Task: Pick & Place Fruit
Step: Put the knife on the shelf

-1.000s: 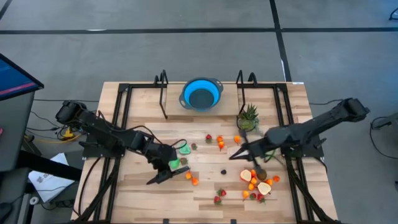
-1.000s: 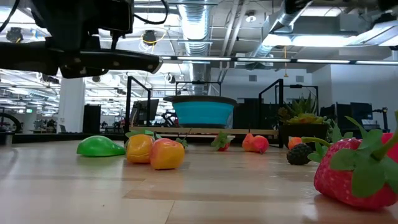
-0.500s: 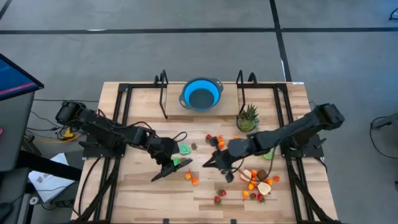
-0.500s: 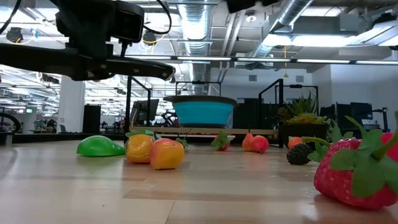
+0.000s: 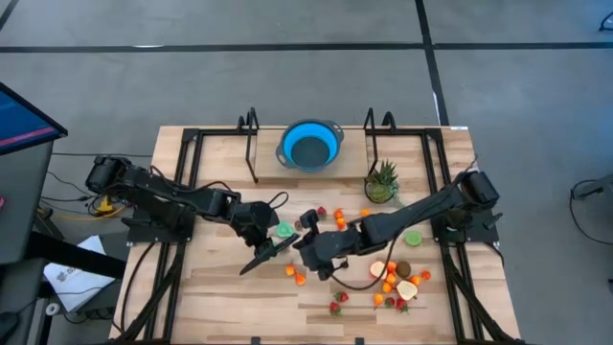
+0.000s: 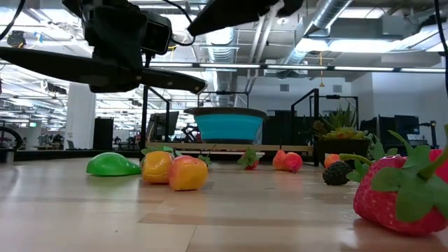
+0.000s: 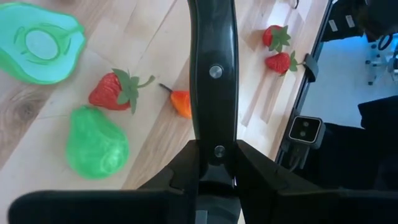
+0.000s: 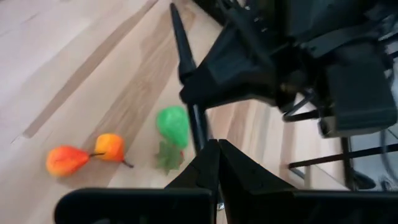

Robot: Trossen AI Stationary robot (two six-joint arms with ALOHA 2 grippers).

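Fruit lies in a little heap on the right front of the wooden desk, with more bits in the middle. A blue bowl and spiky plant sit at the back. Grey floor lies all around. Both arms meet mid-desk: left fingers narrow, holding a black knife; right fingers pressed together, empty.

Counter: pale wood planks, matt grain; fruit: glossy moulded plastic; bowl: smooth blue plastic.
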